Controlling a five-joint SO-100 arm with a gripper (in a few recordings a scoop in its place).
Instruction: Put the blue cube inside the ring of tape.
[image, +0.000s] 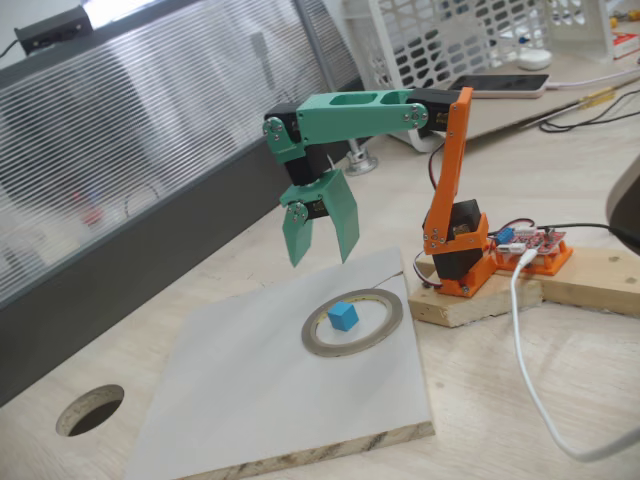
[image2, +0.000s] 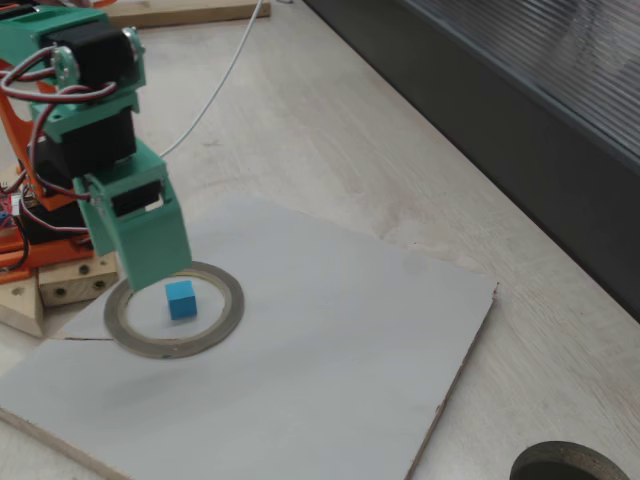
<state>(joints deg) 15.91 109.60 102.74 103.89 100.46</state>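
The blue cube (image: 342, 317) is sitting flat inside the ring of tape (image: 353, 323), near the ring's middle and apart from its inner rim in both fixed views, on the white board (image: 250, 390) that is lying on the bench (image: 520, 400). Judging from this, the placing looks done, and the step in hand is closing the empty gripper above the ring before swinging aside, so that neither finger is clipping the cube or nudging the ring. The gripper (image: 320, 255) is hanging above the ring's far edge, fingers (image: 343, 215) spread open and holding nothing, pointing down at the ring. The green forearm is reaching out level from the orange upright, wrist bent downward
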